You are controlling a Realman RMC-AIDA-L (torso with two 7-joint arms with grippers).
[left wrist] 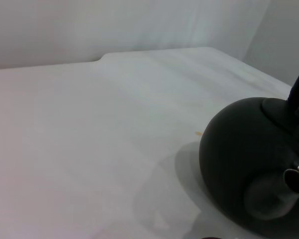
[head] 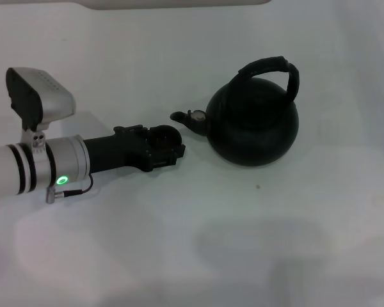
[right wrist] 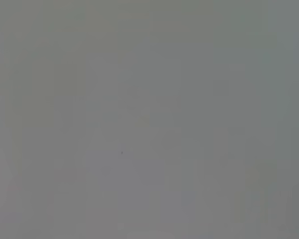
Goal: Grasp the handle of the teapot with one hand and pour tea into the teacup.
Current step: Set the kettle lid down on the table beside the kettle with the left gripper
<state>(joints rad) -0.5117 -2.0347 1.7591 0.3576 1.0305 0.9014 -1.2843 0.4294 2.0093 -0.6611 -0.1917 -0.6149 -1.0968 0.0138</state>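
One black teapot (head: 255, 125) sits on a white table (head: 243, 243), its arched handle (head: 273, 69) untouched and its spout pointing at the left gripper (head: 169, 146) just beside it. That gripper seems to hold the small black teacup (head: 164, 135), though its fingers are hard to make out.

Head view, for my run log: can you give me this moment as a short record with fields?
teapot: upright on the white table, spout toward the left arm
handle: arched over the pot, nothing gripping it
teacup: at the left tool's tip, just beside the spout
left tool: low over the table, short of the spout; fingers not readable
right arm: not in view
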